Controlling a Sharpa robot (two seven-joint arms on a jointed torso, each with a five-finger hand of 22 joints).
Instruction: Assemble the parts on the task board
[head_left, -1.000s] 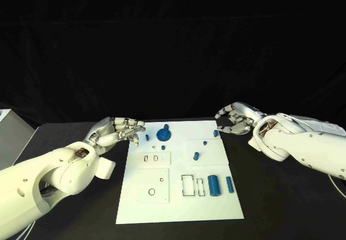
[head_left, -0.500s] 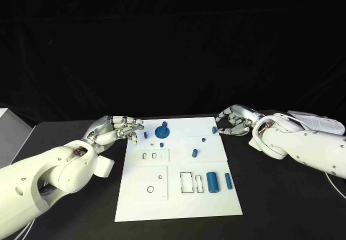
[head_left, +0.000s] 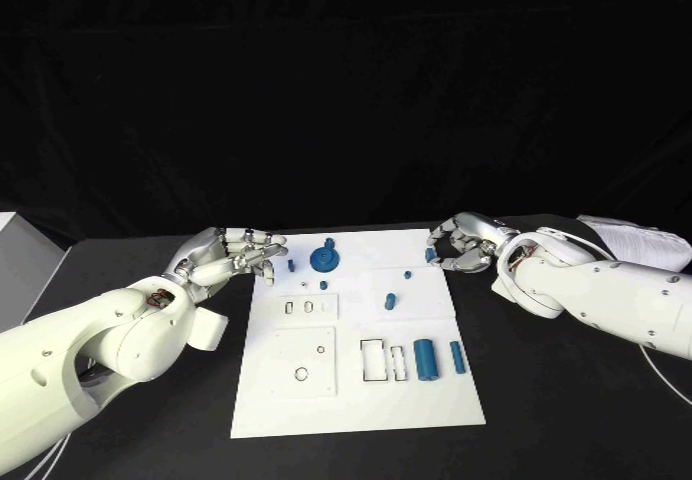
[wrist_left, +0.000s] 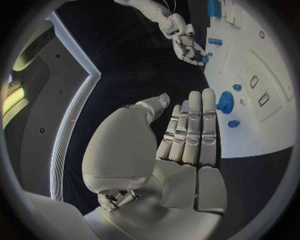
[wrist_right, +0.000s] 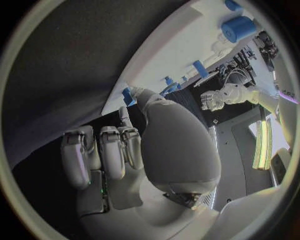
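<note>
Head view: right hand (head_left: 464, 243) partly hides a blue part (head_left: 430, 255) at the board's edge.

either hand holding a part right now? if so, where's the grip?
Left hand holds nothing. Right hand has fingertips at a small blue part on the board's far right edge; a grip cannot be told.

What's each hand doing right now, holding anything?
Left hand: open, fingers extended beside the task board, holding nothing.
Right hand: fingers curled at a small blue part; whether it grips cannot be told.
</note>
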